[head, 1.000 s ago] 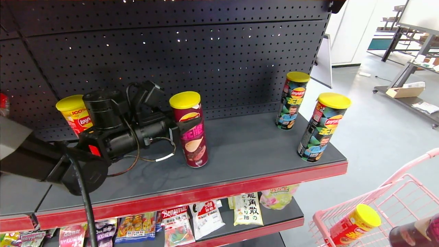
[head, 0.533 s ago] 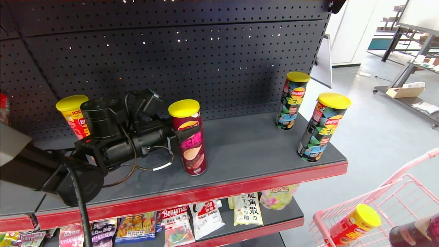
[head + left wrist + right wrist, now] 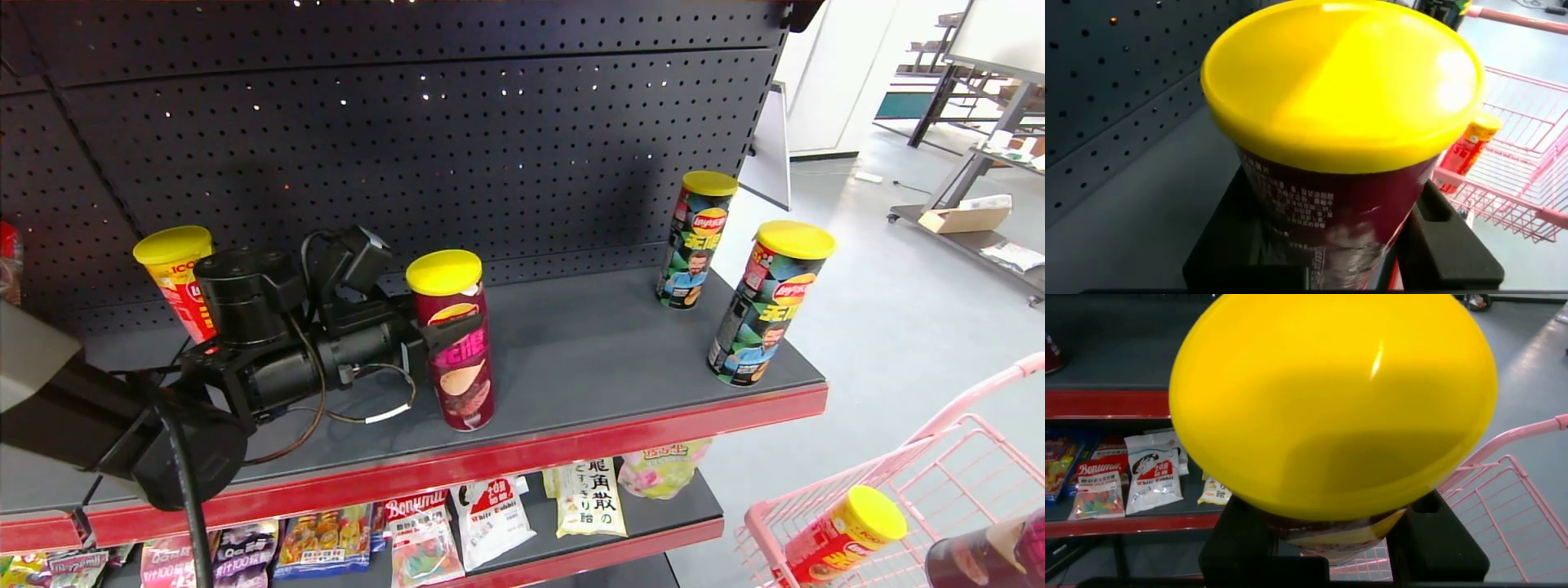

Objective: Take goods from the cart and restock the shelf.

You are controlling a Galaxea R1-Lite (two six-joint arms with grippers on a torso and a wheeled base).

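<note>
A maroon chip can (image 3: 455, 359) with a yellow lid stands upright near the front of the dark shelf board (image 3: 588, 359), its base at the board's surface. My left gripper (image 3: 447, 328) is shut on its upper half from the left. The left wrist view looks down on the lid of this maroon can (image 3: 1341, 90), with dark fingers (image 3: 1231, 237) on both sides. My right gripper (image 3: 1331, 539) is shut on another yellow-lidded chip can (image 3: 1331, 400) above the pink cart (image 3: 1515, 514). A red can (image 3: 845, 527) lies in the pink cart (image 3: 939, 482).
A red can (image 3: 175, 278) stands at the back left, behind my left arm. Two dark blue cans (image 3: 695, 241) (image 3: 771, 304) stand at the shelf's right end. Snack bags (image 3: 490, 514) fill the lower shelf. Bare board lies between the maroon can and the blue cans.
My left gripper has come down and toward the shelf's front edge with the maroon can in it. The other cans and the cart have not moved.
</note>
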